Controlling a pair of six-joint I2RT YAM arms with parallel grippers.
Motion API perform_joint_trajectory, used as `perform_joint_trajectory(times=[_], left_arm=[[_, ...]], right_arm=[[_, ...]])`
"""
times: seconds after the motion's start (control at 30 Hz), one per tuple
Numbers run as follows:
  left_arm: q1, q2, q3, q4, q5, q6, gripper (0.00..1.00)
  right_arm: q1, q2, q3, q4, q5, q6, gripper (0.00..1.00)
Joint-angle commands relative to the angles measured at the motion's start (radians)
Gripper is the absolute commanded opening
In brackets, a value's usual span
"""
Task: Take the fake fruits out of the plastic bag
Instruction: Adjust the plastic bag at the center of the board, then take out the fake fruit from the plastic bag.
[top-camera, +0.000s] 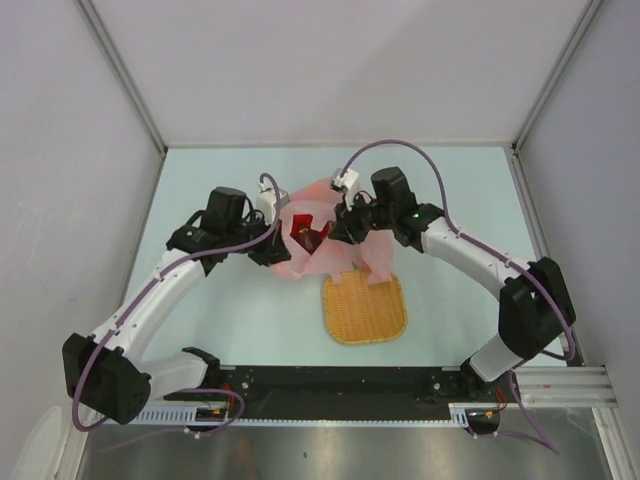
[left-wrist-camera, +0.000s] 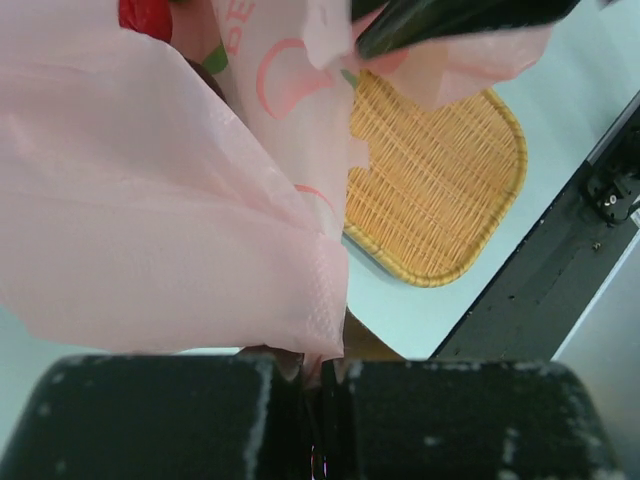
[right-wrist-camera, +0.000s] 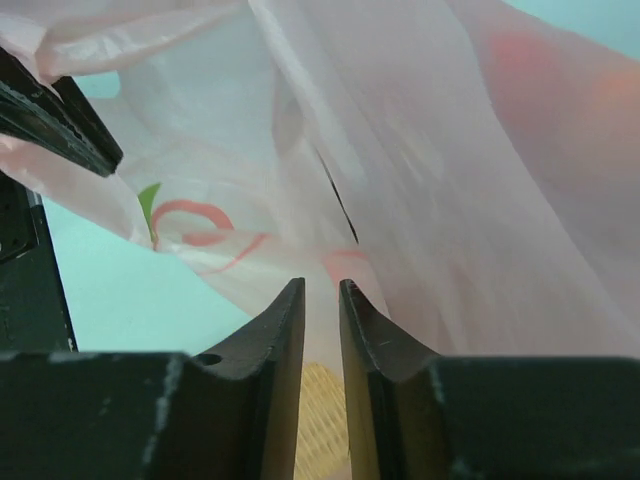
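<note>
Plastic bag (top-camera: 310, 262): pink film at mid-table, mouth upward, hanging between both grippers.
Fake fruits (top-camera: 305, 237): red ones show inside the mouth; the others are hidden.
Handling: the film looks limp, light and easily torn; the fruits are probably hard, light and slippery, best gripped across their middle.
Left gripper (left-wrist-camera: 320, 375): pressed together, pinching the bag's rim.
Right gripper (right-wrist-camera: 322, 300): jaws nearly together at the film; whether they hold it, I cannot tell.
Woven mat (top-camera: 365, 308): just beside the bag, nearer the arms.
Room: bare table to either side.
</note>
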Motion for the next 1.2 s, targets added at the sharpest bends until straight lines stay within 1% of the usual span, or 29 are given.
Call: perform_joint_trajectory(times=[0.0, 0.03, 0.1, 0.17, 0.2, 0.23, 0.27, 0.3, 0.37, 0.43, 0.53, 0.63, 0.67, 0.73, 0.77, 0.83, 0.87, 0.9, 0.93, 1.0, 1.1, 1.13, 1.17], left_arm=[[0.014, -0.023, 0.019, 0.049, 0.037, -0.040, 0.00], [0.014, -0.017, 0.019, 0.054, 0.034, -0.043, 0.00], [0.020, 0.007, 0.031, 0.063, 0.035, -0.053, 0.00], [0.020, 0.024, 0.061, 0.061, 0.038, -0.053, 0.00], [0.020, 0.031, 0.072, 0.057, 0.037, -0.053, 0.00], [0.020, 0.040, 0.083, 0.052, 0.034, -0.049, 0.00], [0.020, 0.043, 0.103, 0.047, 0.027, -0.044, 0.00], [0.020, 0.044, 0.111, 0.044, 0.021, -0.034, 0.00], [0.020, 0.046, 0.124, 0.043, 0.003, -0.023, 0.00], [0.020, 0.043, 0.123, 0.046, -0.002, -0.017, 0.00], [0.022, 0.034, 0.109, 0.047, 0.000, -0.020, 0.00], [0.022, 0.020, 0.076, 0.034, 0.000, -0.027, 0.00], [0.022, 0.011, 0.063, 0.034, 0.003, -0.029, 0.00], [0.022, -0.002, 0.028, 0.035, 0.009, -0.035, 0.00], [0.022, -0.011, 0.019, 0.035, 0.012, -0.037, 0.00], [0.022, -0.018, 0.003, 0.031, 0.015, -0.032, 0.00], [0.022, -0.019, 0.005, 0.026, 0.014, -0.026, 0.00], [0.022, -0.020, 0.005, 0.023, 0.012, -0.021, 0.00], [0.022, -0.020, 0.008, 0.018, 0.006, -0.020, 0.00], [0.022, -0.022, 0.009, 0.015, 0.000, -0.018, 0.00], [0.026, -0.026, 0.011, 0.020, 0.000, -0.017, 0.00], [0.026, -0.026, 0.013, 0.018, 0.003, -0.017, 0.00], [0.030, -0.026, 0.014, 0.015, 0.001, -0.018, 0.00]], right_arm=[[0.085, 0.104, 0.032, 0.114, 0.036, -0.008, 0.23], [0.098, 0.124, 0.033, 0.159, 0.036, -0.002, 0.23], [0.142, 0.182, 0.035, 0.189, 0.062, -0.014, 0.21], [0.173, 0.248, 0.035, 0.189, 0.122, -0.036, 0.21], [0.182, 0.268, 0.035, 0.190, 0.177, -0.048, 0.20], [0.191, 0.282, 0.040, 0.159, 0.184, -0.054, 0.17], [0.191, 0.302, 0.052, 0.120, 0.174, -0.062, 0.12], [0.193, 0.306, 0.059, 0.027, 0.136, -0.083, 0.09], [0.185, 0.308, 0.067, -0.042, 0.099, -0.103, 0.03], [0.155, 0.291, 0.069, -0.061, 0.096, -0.106, 0.03], [0.096, 0.262, 0.075, 0.012, 0.076, -0.051, 0.05], [0.076, 0.270, 0.104, 0.089, 0.099, -0.010, 0.20], [0.072, 0.279, 0.113, 0.106, 0.114, -0.002, 0.27], [0.072, 0.318, 0.159, 0.132, 0.128, 0.016, 0.35], [0.075, 0.335, 0.174, 0.138, 0.136, 0.033, 0.43], [0.079, 0.374, 0.214, 0.157, 0.141, 0.046, 0.53], [0.087, 0.385, 0.224, 0.161, 0.142, 0.050, 0.60], [0.092, 0.397, 0.234, 0.163, 0.139, 0.050, 0.61], [0.095, 0.420, 0.260, 0.160, 0.136, 0.050, 0.66], [0.108, 0.449, 0.283, 0.145, 0.136, 0.041, 0.70], [0.121, 0.512, 0.340, 0.100, 0.180, 0.044, 0.74], [0.118, 0.524, 0.348, 0.095, 0.181, 0.049, 0.79], [0.121, 0.535, 0.354, 0.092, 0.181, 0.052, 0.81]])
